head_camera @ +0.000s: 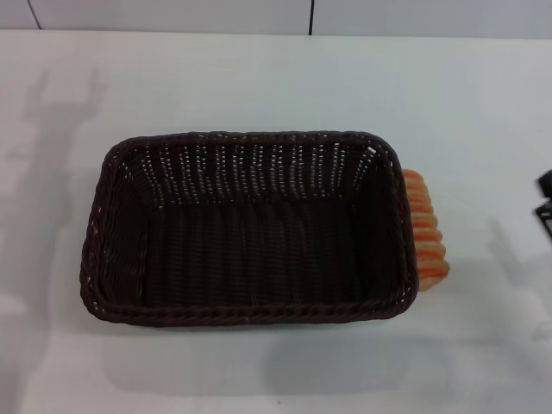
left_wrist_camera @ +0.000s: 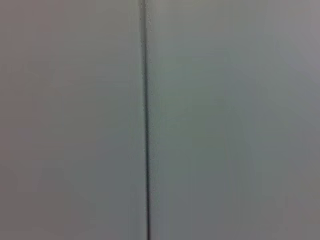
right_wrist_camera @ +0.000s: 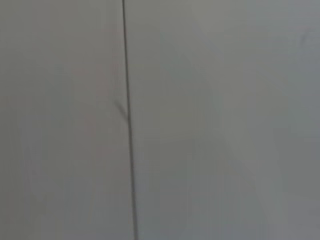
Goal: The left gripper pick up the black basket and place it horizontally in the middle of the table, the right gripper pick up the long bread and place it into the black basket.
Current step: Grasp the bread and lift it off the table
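Head view: long bread [head_camera: 426, 230] beside black basket [head_camera: 248, 228].

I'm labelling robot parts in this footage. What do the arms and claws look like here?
Almost nothing of them shows. In the head view only a small black angular piece pokes in at the right edge, probably part of the right arm's claw; no cables or markings are visible. The left arm is out of view, and both wrist views show only a pale panel with a dark seam.

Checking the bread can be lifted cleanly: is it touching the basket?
Cannot tell. In the head view the bread lies tight beside the basket, whose right rim hides the bread's near side, so neither contact nor gap shows. Wrist views show neither.
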You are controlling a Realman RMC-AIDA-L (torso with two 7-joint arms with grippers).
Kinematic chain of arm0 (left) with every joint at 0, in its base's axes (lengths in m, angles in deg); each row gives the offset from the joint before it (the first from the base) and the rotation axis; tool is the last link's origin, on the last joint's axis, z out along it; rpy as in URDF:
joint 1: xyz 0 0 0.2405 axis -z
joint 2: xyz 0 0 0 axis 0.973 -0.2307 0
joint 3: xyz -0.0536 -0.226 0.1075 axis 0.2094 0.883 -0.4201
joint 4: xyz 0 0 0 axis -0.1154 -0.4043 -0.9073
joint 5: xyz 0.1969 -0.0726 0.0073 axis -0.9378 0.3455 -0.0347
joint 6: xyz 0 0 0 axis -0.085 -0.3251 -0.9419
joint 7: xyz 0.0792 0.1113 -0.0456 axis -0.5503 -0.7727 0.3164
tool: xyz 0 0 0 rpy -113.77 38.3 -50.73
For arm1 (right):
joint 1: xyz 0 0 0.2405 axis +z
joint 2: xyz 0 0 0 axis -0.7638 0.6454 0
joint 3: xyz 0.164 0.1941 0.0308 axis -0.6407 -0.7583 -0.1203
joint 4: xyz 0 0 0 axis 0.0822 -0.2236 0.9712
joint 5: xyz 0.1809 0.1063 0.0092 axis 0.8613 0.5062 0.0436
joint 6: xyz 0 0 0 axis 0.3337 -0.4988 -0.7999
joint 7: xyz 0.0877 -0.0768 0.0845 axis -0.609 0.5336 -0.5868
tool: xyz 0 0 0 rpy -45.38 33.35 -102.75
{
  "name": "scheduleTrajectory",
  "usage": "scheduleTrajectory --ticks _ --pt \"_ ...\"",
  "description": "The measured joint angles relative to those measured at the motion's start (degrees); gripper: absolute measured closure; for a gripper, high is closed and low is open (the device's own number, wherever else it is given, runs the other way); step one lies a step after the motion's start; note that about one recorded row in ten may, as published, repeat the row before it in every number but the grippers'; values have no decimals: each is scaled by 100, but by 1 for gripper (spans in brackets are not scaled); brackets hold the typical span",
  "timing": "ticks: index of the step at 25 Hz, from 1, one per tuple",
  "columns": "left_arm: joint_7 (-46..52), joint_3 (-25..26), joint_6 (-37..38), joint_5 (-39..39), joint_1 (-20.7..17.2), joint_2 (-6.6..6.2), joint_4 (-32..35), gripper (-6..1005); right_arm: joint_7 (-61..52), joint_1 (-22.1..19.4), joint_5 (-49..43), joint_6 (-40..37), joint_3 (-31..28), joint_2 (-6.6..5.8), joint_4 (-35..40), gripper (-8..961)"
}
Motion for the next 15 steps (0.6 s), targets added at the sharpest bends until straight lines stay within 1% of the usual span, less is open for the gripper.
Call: scheduleTrajectory --ticks 4,5,6,7,11,12,15 --pt "0 0 0 0 0 0 0 207 96 107 -13 602 175 7 -284 180" --pt "682 263 104 -223 57 1 807 206 150 132 -14 740 186 12 -377 180" --pt "682 263 104 -223 57 1 807 206 220 150 -13 872 188 15 -469 181" --pt "688 321 155 -231 38 6 1021 206 315 170 -10 1026 186 18 -582 181" --pt "685 310 165 -249 2 -6 1098 207 539 329 -1 1709 188 21 -884 181" --pt "669 282 157 -255 21 -53 1231 207 547 373 -1 1887 191 21 -924 181" --pt "660 299 150 -258 60 -66 1305 207 556 472 5 2272 187 23 -1017 182"
